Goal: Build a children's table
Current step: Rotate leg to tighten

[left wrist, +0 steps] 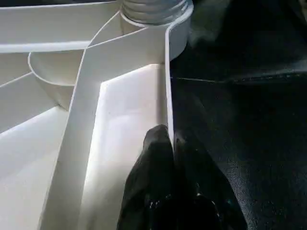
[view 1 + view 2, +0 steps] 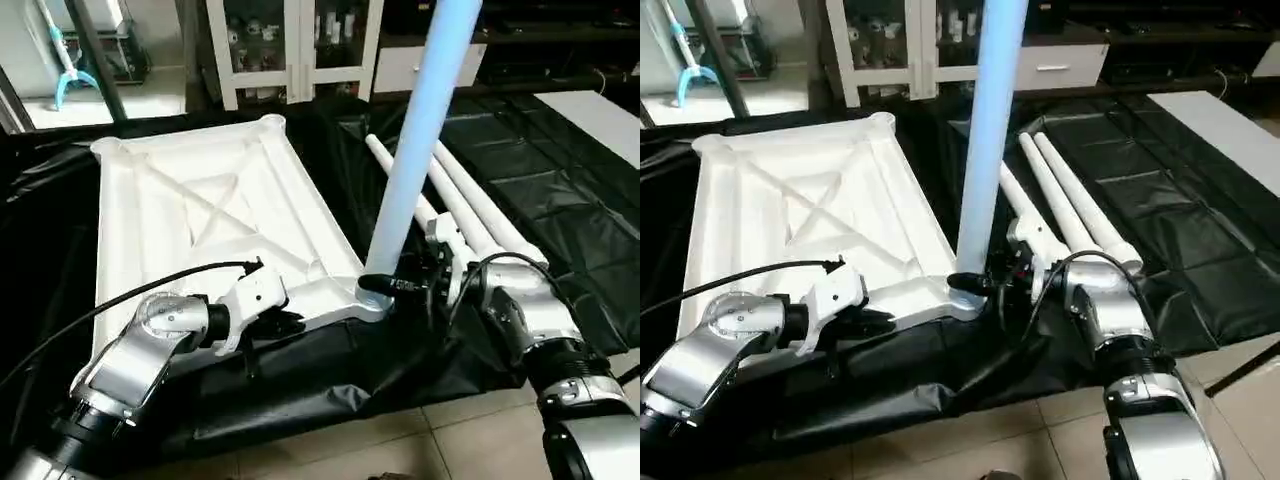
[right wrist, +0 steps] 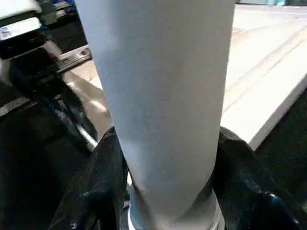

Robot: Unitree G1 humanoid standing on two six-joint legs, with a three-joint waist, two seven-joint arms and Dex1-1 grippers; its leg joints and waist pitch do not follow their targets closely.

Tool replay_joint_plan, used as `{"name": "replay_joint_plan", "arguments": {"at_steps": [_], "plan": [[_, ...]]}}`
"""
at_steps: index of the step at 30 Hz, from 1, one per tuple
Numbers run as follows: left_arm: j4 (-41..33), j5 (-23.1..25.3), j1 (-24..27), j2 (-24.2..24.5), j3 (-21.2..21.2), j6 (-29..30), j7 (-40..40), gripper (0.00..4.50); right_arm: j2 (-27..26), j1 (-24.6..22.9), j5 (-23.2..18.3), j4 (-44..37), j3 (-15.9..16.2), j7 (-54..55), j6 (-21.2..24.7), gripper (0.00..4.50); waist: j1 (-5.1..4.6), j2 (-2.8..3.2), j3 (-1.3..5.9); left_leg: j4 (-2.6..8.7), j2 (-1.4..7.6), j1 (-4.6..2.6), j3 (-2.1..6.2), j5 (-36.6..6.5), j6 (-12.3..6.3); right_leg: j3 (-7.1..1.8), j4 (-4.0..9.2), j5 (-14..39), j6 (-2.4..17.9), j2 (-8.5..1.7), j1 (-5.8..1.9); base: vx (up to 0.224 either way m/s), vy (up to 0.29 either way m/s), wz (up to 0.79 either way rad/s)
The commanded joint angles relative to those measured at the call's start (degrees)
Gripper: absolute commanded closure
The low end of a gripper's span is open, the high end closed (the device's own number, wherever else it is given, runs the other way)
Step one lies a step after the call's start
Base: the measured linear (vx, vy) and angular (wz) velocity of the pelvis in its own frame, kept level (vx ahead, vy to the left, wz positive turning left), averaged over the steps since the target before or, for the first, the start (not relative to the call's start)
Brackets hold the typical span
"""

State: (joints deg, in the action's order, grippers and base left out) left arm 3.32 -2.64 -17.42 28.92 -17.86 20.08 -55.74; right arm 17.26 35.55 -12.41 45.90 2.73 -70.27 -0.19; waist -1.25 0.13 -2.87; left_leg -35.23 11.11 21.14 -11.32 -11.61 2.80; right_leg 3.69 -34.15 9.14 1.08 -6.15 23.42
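Upright leg (image 2: 415, 150) stands vertical in near corner socket of inverted tabletop (image 2: 200, 215), right pincer (image 2: 392, 287) grasping its base. Left pincer (image 1: 170, 158) clenched on the tabletop's near rim; spare legs (image 2: 470, 205) lie flat, pointing away

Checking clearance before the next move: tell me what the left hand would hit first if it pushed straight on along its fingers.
Probably the threaded base of the upright white leg in the corner socket, following the tabletop rim that the left hand pinches.

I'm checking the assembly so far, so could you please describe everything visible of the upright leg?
The upright leg is a long white plastic-looking tube, standing nearly vertical in the near right corner socket of the upturned tabletop. Its top runs out of the picture. The right end effector has its black fingers on either side of its base.
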Motion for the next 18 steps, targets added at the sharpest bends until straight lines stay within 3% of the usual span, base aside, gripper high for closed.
{"name": "replay_joint_plan", "arguments": {"at_steps": [1, 3, 5, 6, 7, 8, 9, 10, 12, 13, 14, 17, 18], "plan": [[-0.22, 0.03, -0.39, -2.10, -2.25, 3.45, 1.29, 4.50, -1.95, 0.73, 4.51, 4.08, 0.65, 11.46, -0.02, 2.45, -0.45, -0.29, 2.91, 5.21, 2.09, -0.72, 1.09, -19.05, -0.54, -1.93, 4.27, 24.28, 10.74, -1.78, -1.51, 0.000, 0.000, 0.00], [0.22, 0.40, -1.85, -4.97, -1.81, 6.65, 4.90, 4.50, -4.73, 1.48, 6.12, 6.85, -0.10, 22.06, -0.15, 2.47, -1.16, -0.15, 2.62, 5.52, 1.88, -0.55, 1.56, -22.00, 1.13, -1.59, 4.57, 28.39, 9.22, -1.74, -1.53, 0.000, 0.000, 0.00], [1.16, 1.16, -3.32, -8.20, -0.93, 10.18, 9.61, 4.50, -7.00, 2.05, 7.13, 8.67, -0.87, 30.78, -0.34, 2.51, -2.12, -0.28, 2.51, 5.47, 1.74, -0.88, 1.83, -25.46, 2.43, -1.34, 5.17, 32.30, 7.36, -1.75, -1.10, 0.000, 0.000, 0.00], [2.46, 2.15, -4.88, -12.02, 0.49, 13.60, 15.44, 4.50, -9.17, 2.64, 8.17, 10.32, -1.66, 39.63, -0.68, 2.52, -2.58, -0.23, 2.53, 5.32, 1.58, -1.11, 1.99, -26.94, 2.74, -1.16, 5.53, 34.12, 6.34, -1.74, -0.88, -0.052, 0.010, -0.04], [2.46, 2.15, -4.88, -12.02, 0.49, 13.60, 15.44, 4.50, -9.17, 2.64, 8.17, 10.32, -1.66, 39.63, -0.68, 2.53, -3.05, -0.31, 2.46, 5.25, 1.42, -1.23, 2.17, -27.99, 2.89, -0.81, 6.01, 35.81, 5.51, -1.74, -0.70, -0.052, 0.010, -0.04], [4.48, 3.14, -7.39, -18.73, 3.08, 17.38, 24.41, 4.50, -13.05, 3.70, 7.49, 12.70, -3.94, 51.43, -0.25, 2.54, -3.68, 0.01, 2.32, 5.12, 1.29, -1.34, 2.19, -28.85, 2.92, -0.52, 6.37, 36.63, 4.96, -1.67, -0.55, -0.050, 0.014, -0.03], [5.20, 2.96, -8.35, -21.35, 4.16, 17.97, 27.30, 4.50, -14.68, 4.10, 6.67, 13.54, -4.96, 54.92, -0.06, 2.55, -4.08, -0.16, 2.40, 5.14, 1.29, -1.44, 2.37, -29.57, 2.82, -0.15, 6.59, 37.08, 4.45, -1.59, -0.62, 0.000, 0.000, 0.00], [6.03, 2.88, -9.57, -23.96, 4.76, 17.83, 29.78, 4.50, -16.86, 4.61, 5.72, 14.39, -5.81, 57.93, 0.06, 2.56, -4.37, 0.31, 2.57, 5.16, 1.14, -1.44, 2.59, -30.61, 2.41, 0.34, 6.92, 37.12, 3.61, -1.65, -0.76, 0.000, 0.000, 0.00], [6.76, 3.12, -10.92, -26.10, 4.75, 17.26, 31.69, 4.50, -19.50, 5.35, 5.04, 15.50, -6.44, 60.28, -0.68, 2.57, -4.70, 0.26, 2.51, 5.48, 1.12, -0.99, 3.00, -32.01, 1.93, 0.89, 7.20, 35.26, 2.97, -1.51, -1.15, 0.000, 0.000, 0.00], [6.95, 3.32, -11.23, -26.29, 4.44, 16.72, 31.75, 4.50, -20.32, 5.62, 4.88, 15.79, -6.46, 60.23, -1.21, 2.57, -4.88, 0.60, 2.41, 5.64, 1.22, -1.28, 3.18, -33.87, 1.72, 1.21, 7.57, 34.26, 3.17, -1.59, -1.04, 0.000, 0.000, 0.00], [7.00, 3.23, -11.32, -26.05, 4.24, 16.69, 31.09, 4.50, -21.45, 6.13, 4.44, 16.20, -6.23, 57.88, -1.64, 2.57, -5.54, 0.49, 2.44, 5.80, 1.26, -1.06, 3.42, -34.91, 1.54, 1.65, 7.55, 32.58, 3.66, -1.70, -1.42, 0.000, 0.000, 0.00], [6.48, 3.33, -10.67, -24.33, 3.33, 15.41, 28.58, 4.50, -21.96, 6.43, 3.60, 15.87, -6.17, 53.23, -2.53, 2.57, -5.82, 0.23, 2.35, 5.72, 1.13, -1.14, 3.40, -35.34, 1.12, 1.74, 7.78, 32.99, 3.99, -2.08, -1.26, 0.000, 0.000, 0.00], [5.83, 3.78, -9.92, -22.95, 2.81, 15.86, 27.12, 4.50, -21.69, 6.39, 3.81, 15.28, -5.61, 49.01, -4.16, 2.57, -6.17, 0.08, 2.32, 5.81, 1.14, -0.69, 3.41, -34.46, 0.99, 1.62, 7.65, 33.25, 4.20, -2.28, -1.52, 0.000, 0.000, 0.00]]}}
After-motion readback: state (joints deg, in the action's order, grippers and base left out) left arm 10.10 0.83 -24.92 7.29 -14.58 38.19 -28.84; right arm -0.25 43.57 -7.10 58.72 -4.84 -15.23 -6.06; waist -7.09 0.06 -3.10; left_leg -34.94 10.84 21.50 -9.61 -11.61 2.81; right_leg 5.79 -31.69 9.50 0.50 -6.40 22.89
